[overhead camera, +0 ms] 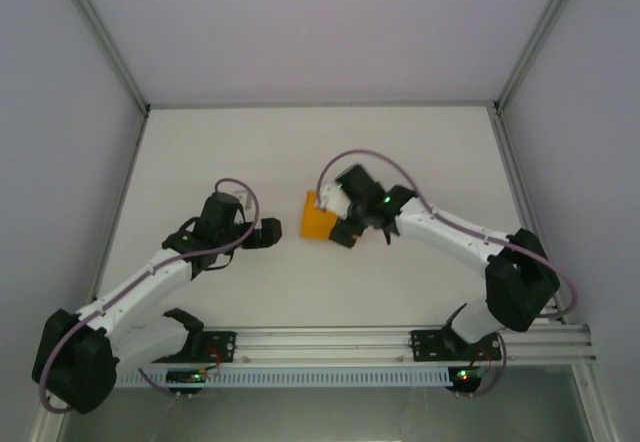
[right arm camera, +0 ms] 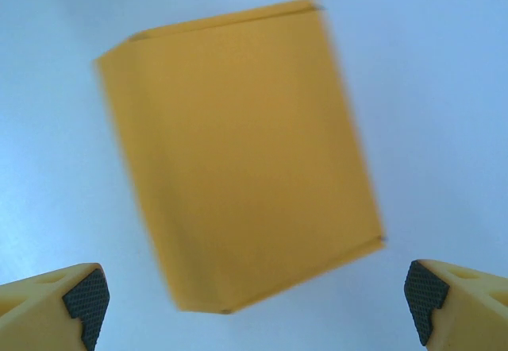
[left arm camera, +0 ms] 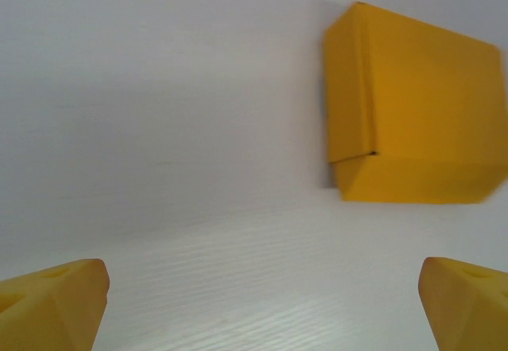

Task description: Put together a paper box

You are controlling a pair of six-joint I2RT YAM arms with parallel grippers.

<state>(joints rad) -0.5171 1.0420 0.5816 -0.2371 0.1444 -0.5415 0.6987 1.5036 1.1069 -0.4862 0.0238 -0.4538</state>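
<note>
The closed orange-yellow paper box (overhead camera: pixel 318 217) lies free on the white tabletop (overhead camera: pixel 300 152) between the arms, with the right gripper (right arm camera: pixel 254 307) directly over it, jaws wide open, and the left gripper (left arm camera: pixel 258 307) nearby, jaws wide open.

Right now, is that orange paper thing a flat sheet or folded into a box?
Folded up: the paper box shows closed faces meeting at creased edges, with a flap lying flat over one side.
</note>
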